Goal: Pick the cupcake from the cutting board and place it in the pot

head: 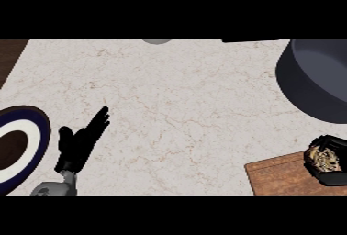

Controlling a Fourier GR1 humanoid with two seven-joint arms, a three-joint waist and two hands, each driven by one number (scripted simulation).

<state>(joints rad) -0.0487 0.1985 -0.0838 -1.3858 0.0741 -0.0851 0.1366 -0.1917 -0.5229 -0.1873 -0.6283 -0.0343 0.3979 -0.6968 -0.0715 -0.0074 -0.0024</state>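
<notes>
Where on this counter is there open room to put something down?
The widest bare patch is the middle of the marble counter, between the open left hand beside the blue-and-white plate and the dark grey pot. It is crowded at the right, where the right hand wraps the cupcake over the wooden cutting board.

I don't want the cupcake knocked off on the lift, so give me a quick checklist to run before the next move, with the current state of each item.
1. Right hand curled round the gold-wrapped cupcake: ok.
2. Cupcake lifted off the brown wooden cutting board: cannot tell.
3. Dark grey round pot in view, beyond the board: ok.
4. Pot's inside free to take the cupcake: cannot tell, since the view cuts it off.
5. Left hand open, resting by the blue and white plate, away from the path: ok.
</notes>
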